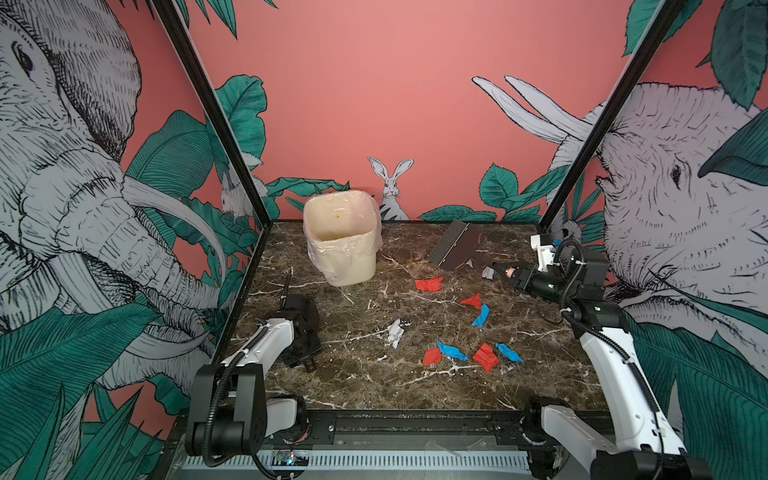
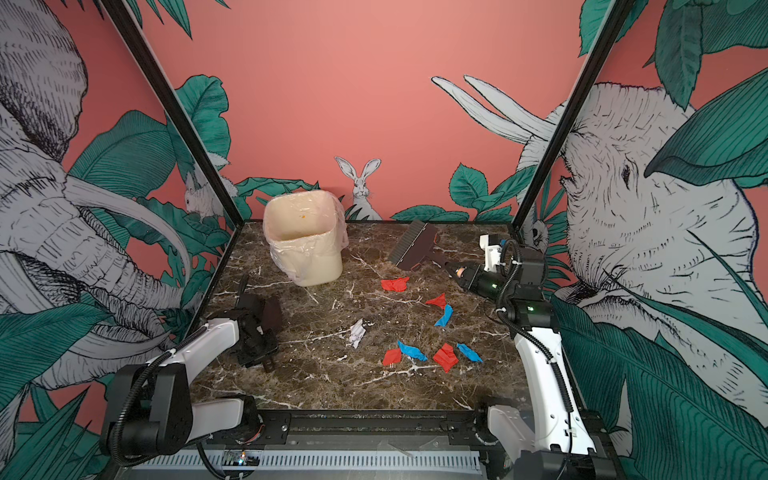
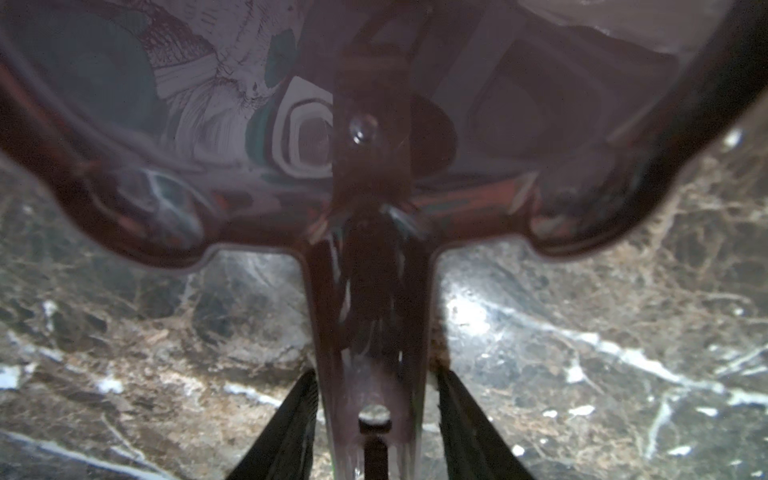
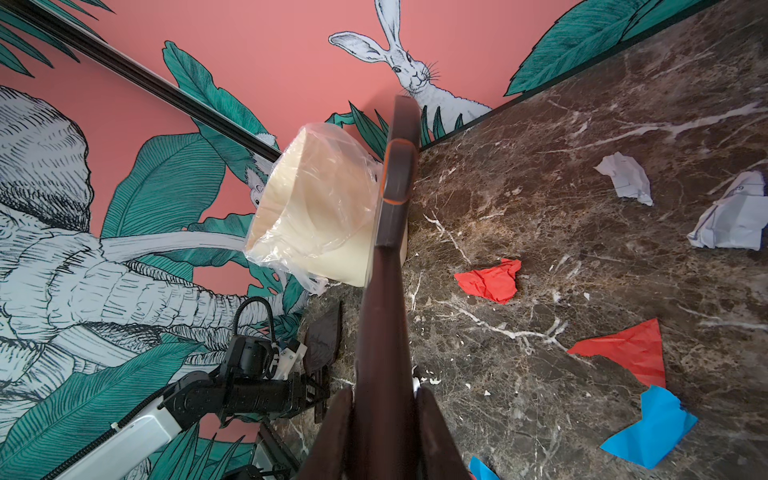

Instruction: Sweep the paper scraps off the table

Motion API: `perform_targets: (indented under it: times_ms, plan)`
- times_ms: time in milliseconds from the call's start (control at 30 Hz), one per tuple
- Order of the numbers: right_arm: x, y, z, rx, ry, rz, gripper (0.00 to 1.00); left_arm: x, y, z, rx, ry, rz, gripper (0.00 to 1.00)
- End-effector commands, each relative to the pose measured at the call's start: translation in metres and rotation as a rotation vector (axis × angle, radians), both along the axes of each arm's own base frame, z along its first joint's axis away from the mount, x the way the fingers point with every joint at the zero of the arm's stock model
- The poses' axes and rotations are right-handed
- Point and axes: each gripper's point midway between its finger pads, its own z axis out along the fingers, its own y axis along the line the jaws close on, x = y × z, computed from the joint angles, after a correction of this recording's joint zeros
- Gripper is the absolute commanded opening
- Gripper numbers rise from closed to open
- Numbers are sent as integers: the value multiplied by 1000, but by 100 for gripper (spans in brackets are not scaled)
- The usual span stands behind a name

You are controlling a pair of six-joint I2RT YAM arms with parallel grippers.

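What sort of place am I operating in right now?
Probably a staged robot test cell, not a real room: printed jungle-mural panels in a black frame box in a marble-look table, with a lined bin and paper scraps laid out.

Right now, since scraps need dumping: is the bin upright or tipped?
Upright: the bin stands on its base on the table, mouth up, liner over its rim.

Two white-shelled arms [image 1: 268,334], black joint housings [image 1: 226,411], ribbed black cables [image 1: 623,353]
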Motion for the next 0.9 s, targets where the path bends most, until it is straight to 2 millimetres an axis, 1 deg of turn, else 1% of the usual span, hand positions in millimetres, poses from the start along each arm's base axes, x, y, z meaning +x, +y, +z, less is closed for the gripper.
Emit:
perform_targets:
  times_ms: [0,133,333,433,867]
  plan:
    - [1,2,26,-4,-114,25,0,10,1,2,-1,-26,2,49]
    - [2,2,27,-2,-115,26,0,9,1,-1,-1,-28,5,48]
    - [4,2,28,3,-114,25,0,0,0,-13,-15,8,15,46]
    - [3,2,28,5,-113,26,0,-1,-2,-15,-25,12,16,45]
    - [3,2,30,8,-117,24,0,-4,-4,-18,-37,8,32,26]
